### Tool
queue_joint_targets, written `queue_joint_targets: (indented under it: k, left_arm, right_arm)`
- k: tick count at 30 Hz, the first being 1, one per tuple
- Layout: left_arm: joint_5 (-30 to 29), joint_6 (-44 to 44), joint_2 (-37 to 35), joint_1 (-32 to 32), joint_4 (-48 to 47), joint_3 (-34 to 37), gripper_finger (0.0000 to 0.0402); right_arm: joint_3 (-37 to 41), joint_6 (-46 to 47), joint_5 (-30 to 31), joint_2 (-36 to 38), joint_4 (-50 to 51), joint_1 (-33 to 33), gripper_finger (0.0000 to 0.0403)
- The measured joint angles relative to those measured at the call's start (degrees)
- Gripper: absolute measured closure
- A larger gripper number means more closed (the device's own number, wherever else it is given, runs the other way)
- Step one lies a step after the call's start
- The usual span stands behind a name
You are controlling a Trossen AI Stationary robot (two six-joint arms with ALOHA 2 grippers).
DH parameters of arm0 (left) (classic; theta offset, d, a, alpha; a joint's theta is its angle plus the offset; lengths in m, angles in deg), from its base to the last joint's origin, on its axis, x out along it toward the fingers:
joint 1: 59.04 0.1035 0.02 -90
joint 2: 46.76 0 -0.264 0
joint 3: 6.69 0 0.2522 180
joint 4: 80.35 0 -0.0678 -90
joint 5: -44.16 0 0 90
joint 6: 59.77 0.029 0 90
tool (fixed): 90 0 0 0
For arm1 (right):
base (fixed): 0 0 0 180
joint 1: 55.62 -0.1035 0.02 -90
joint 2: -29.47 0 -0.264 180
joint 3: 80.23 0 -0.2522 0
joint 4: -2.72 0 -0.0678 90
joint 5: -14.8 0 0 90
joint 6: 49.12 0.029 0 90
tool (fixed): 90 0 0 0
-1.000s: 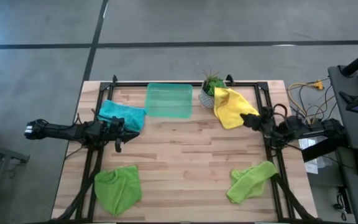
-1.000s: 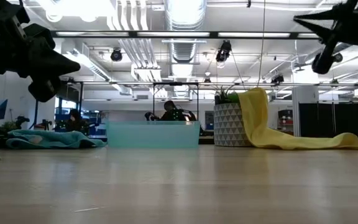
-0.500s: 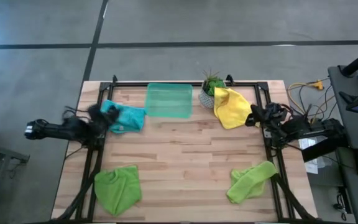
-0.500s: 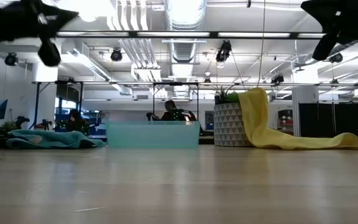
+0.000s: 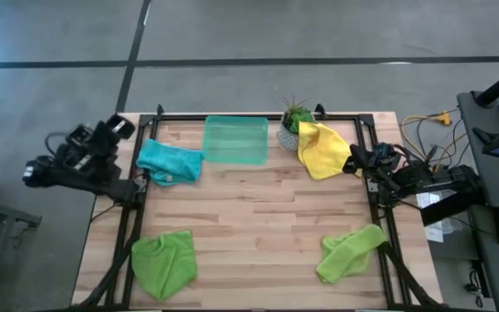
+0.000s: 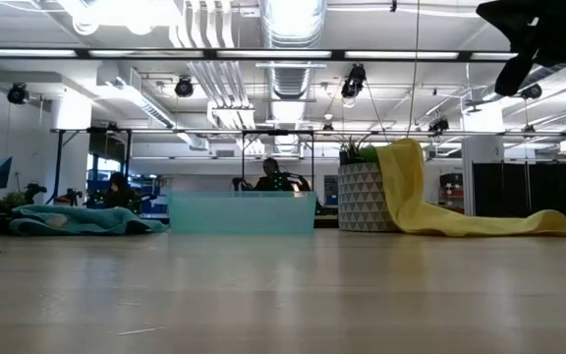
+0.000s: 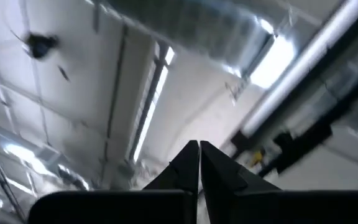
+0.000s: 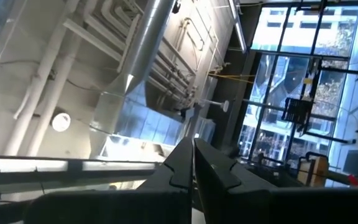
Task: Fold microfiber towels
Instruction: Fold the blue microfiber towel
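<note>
Left gripper sits off the counter's far-left corner, jaws clenched, empty. Right gripper hovers beside the yellow towel, jaws likewise clenched, empty.

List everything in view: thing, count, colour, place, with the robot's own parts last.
teal-blue towel: one, teal-blue, crumpled at the table's far left.
yellow towel: one, yellow, far right, draped partly over the plant pot.
lime green towels: two, lime green, crumpled; one near left, one near right.
tray: one, translucent green, far centre of the table.
plant pot: one, white patterned with a green plant, right of the tray.
table: one, light wood with a black frame.
left tool: one, dark, shut, raised off the table's left edge.
right tool: one, dark, shut, at the right edge beside the yellow towel.
</note>
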Motion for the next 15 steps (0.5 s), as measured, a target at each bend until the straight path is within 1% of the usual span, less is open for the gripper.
queue_joint_targets:
  k: [3, 5, 6, 7, 8, 11, 12, 13, 15]
  left_arm:
    - [6.2, -0.1, 12.1, -0.2, -10.9, -14.3, 0.0402]
    - [6.4, -0.1, 18.5, -0.7, -24.0, -24.4, 0.0402]
    - [5.7, -0.2, 21.0, -0.9, -33.1, -29.9, 0.0402]
    - [4.1, -0.7, 23.4, -1.2, -44.5, -35.8, 0.0402]
    - [1.4, -2.6, 26.2, -1.5, -57.3, -42.0, 0.0402]
    - [-9.0, -12.3, 36.8, -1.8, -98.6, -60.4, 0.0402]
    - [-11.7, -14.3, 40.7, -1.8, -109.8, -65.7, 0.0402]
    - [-13.7, -15.2, 44.7, -1.8, -118.8, -70.2, 0.0402]
    - [-15.6, -15.4, 51.8, -1.8, -132.0, -78.1, 0.0402]
  right_arm:
    - [0.0, -1.9, -0.1, 0.0, 0.0, 0.0, 0.0394]
    - [0.0, -3.7, -0.1, 0.0, 0.0, 0.0, 0.0394]
    - [0.0, -4.3, -0.1, 0.0, 0.0, 0.0, 0.0394]
    - [0.0, -4.8, -0.1, 0.0, 0.0, 0.0, 0.0394]
    - [0.0, -5.3, -0.1, 0.0, 0.0, 0.0, 0.0394]
    - [0.0, -7.1, -0.1, 0.0, 0.1, 0.0, 0.0394]
    - [0.0, -7.8, -0.1, 0.0, 0.1, 0.0, 0.0394]
    - [0.0, -8.7, -0.1, 0.0, 0.2, 0.0, 0.0394]
    - [0.0, -10.9, -0.1, 0.0, 0.3, 0.0, 0.0394]
